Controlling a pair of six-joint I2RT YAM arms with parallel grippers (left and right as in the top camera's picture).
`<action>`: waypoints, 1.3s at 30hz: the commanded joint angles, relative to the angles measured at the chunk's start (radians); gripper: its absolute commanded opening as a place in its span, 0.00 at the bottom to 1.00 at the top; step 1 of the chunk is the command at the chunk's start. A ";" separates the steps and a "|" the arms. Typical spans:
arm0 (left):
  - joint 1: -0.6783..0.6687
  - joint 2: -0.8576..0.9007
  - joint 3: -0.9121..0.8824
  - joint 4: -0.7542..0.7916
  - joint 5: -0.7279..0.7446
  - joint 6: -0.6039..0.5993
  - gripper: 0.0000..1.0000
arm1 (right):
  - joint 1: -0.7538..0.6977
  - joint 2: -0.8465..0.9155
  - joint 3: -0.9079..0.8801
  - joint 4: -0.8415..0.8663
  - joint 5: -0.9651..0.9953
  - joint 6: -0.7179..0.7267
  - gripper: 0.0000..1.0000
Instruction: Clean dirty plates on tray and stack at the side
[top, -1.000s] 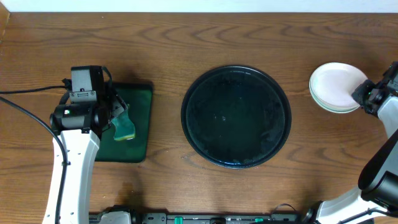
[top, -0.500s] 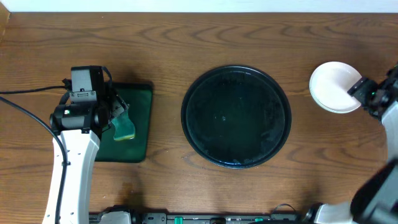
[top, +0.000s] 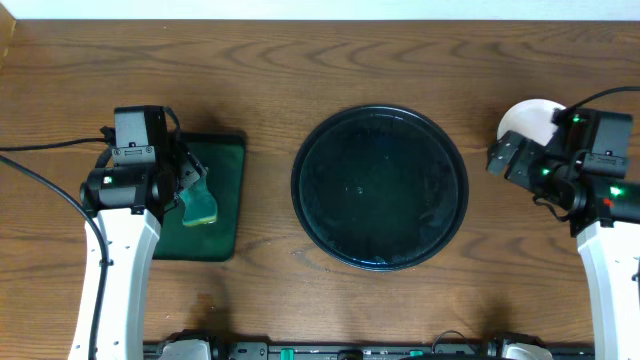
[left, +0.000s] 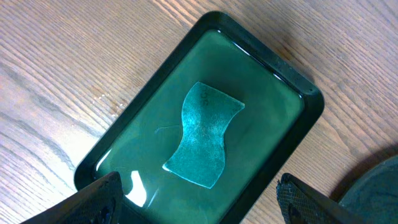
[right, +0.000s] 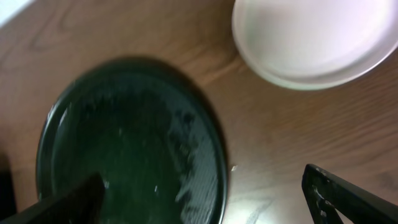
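The round black tray lies mid-table, its glossy surface wet and streaked; the right wrist view shows it as the tray at lower left. The white plates sit stacked on the wood to the tray's right, partly under my right arm, and appear as the plates at the top of the right wrist view. My right gripper is open between stack and tray, holding nothing. My left gripper is open above a teal sponge.
The sponge lies in a rectangular dark-green tray at the left. A black cable runs along the left arm. Bare wood surrounds both trays.
My right gripper let go at the plate stack, opened wide and swung back toward the black tray. The left arm has not moved.
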 joint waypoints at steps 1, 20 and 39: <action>0.002 0.000 0.011 -0.003 -0.002 -0.002 0.80 | 0.014 0.000 -0.006 -0.010 -0.019 0.013 0.99; 0.002 0.000 0.011 -0.003 -0.002 -0.002 0.80 | 0.017 -0.020 -0.148 0.071 0.025 -0.130 0.99; 0.002 0.000 0.011 -0.003 -0.002 -0.002 0.80 | 0.029 -0.822 -1.018 0.948 -0.105 -0.130 0.99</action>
